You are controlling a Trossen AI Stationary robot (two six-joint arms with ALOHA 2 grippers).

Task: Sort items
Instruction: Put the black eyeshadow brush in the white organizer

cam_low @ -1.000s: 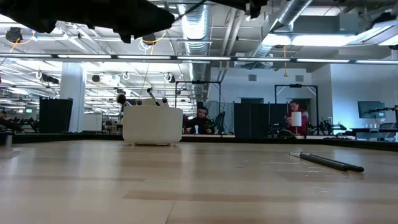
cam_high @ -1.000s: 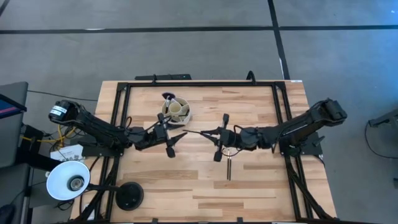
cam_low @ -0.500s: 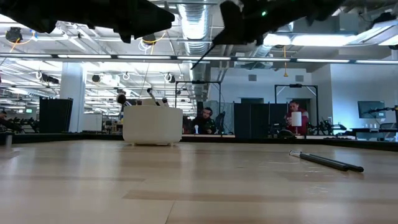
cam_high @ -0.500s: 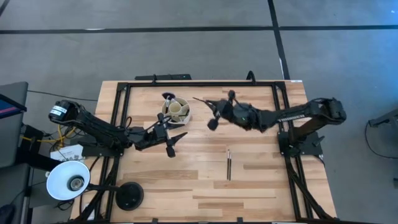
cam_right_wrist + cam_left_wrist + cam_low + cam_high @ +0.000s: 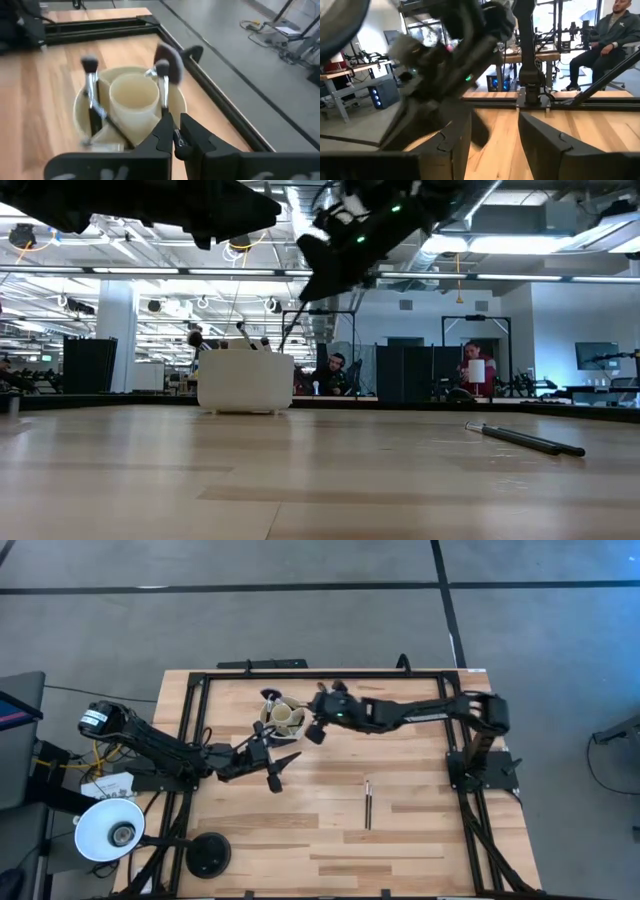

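Note:
A round cream divided cup (image 5: 285, 718) stands near the table's far edge, with several brushes upright in it (image 5: 90, 85), one with a fluffy head (image 5: 172, 60). My right gripper (image 5: 313, 712) hovers just right of the cup, shut on a thin dark-handled brush (image 5: 163, 95) that reaches out over the cup. Two more thin brushes lie flat on the table, right of the middle. My left gripper (image 5: 285, 768) hangs above the table, nearer than the cup, open, nothing between its fingers (image 5: 455, 145). My right gripper pinches the brush between its two fingertips, close to the brush's head. The fingers come from the table's right, slanting down. The brush runs on ahead of them, handle (image 5: 161, 67) foremost, lifted clear, and slants down toward the cup (image 5: 290, 325).
A black frame (image 5: 320, 675) runs around the tabletop. A white lamp (image 5: 110, 830) and a black round base (image 5: 208, 855) sit at the near left corner. Bare wood lies between the cup and the lying brushes. People sit in the room beyond the table (image 5: 610, 35).
My right gripper has swung from above the table's middle toward the far edge and then left, up to the cup. It has tipped downward and stayed shut on the thin brush. The brushes on the table have not moved.

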